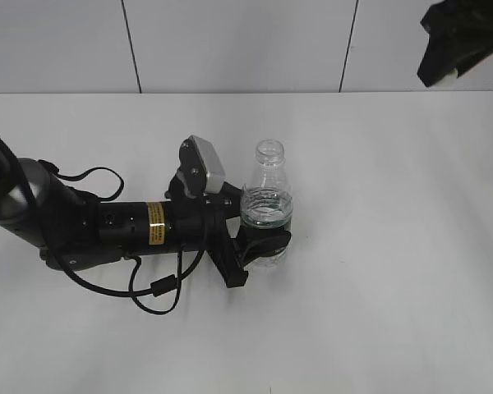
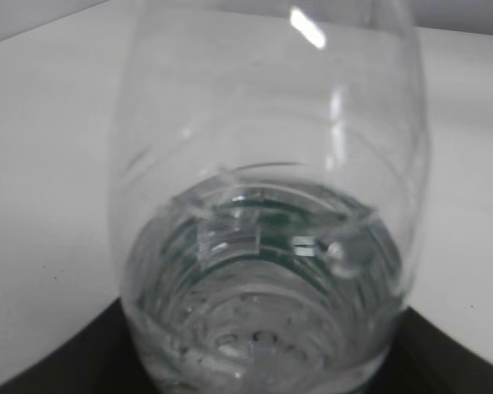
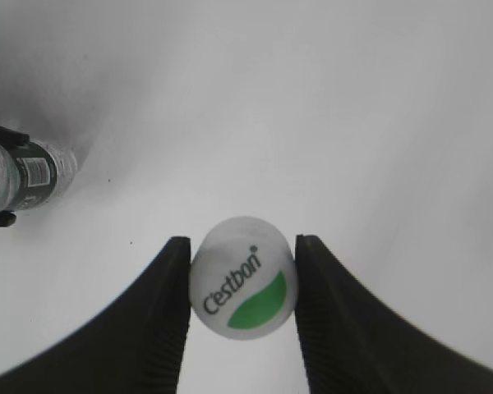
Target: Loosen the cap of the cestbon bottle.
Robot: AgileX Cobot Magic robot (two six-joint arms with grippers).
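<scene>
The cestbon bottle (image 1: 268, 207) stands upright on the white table with its neck open and no cap on it. My left gripper (image 1: 259, 234) is shut on the bottle around its dark green label band. The bottle fills the left wrist view (image 2: 267, 230). It also shows small at the left edge of the right wrist view (image 3: 29, 174). My right gripper (image 3: 241, 283) is shut on the white cap (image 3: 243, 278), green mark and lettering facing the camera, held above the table. In the exterior view only a dark part of the right arm (image 1: 460, 41) shows at the top right.
The white table (image 1: 394, 246) runs to a tiled wall at the back. The left arm (image 1: 107, 226) with its looping black cables lies across the table's left half.
</scene>
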